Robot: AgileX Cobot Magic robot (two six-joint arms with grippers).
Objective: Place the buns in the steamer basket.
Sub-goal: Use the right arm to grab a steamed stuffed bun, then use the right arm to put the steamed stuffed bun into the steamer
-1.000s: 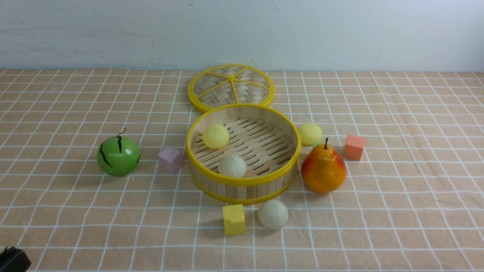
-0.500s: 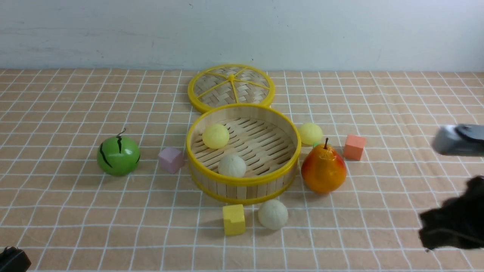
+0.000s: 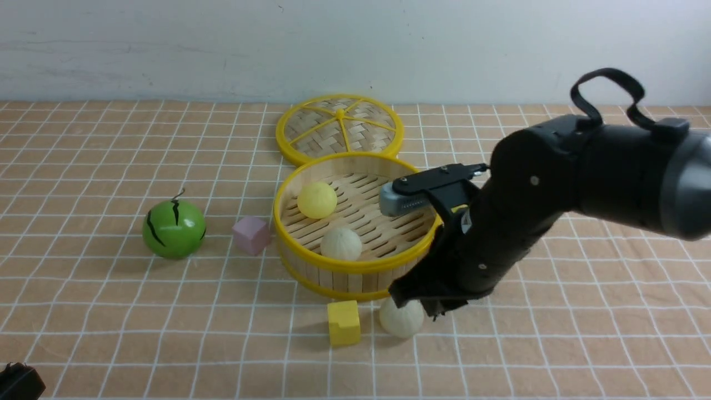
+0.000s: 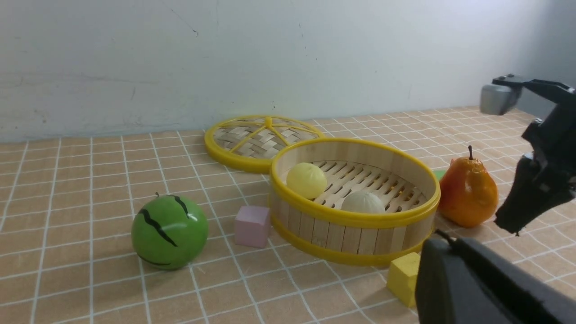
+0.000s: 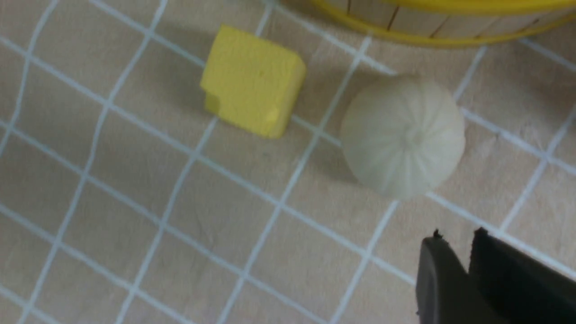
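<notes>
One pleated off-white bun (image 5: 402,135) lies just ahead of the right gripper (image 5: 458,239), outside the steamer basket (image 3: 355,268); its jaws stand barely parted and empty, so I should widen them, centre, then descend.

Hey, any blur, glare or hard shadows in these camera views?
Front view: sharp, even light, only a soft shadow beside the yellow cube. Left wrist view: a small glare spot on the watermelon ball; the left gripper is a dark blur. Right wrist view: slightly soft all over, off-white bun included.
</notes>
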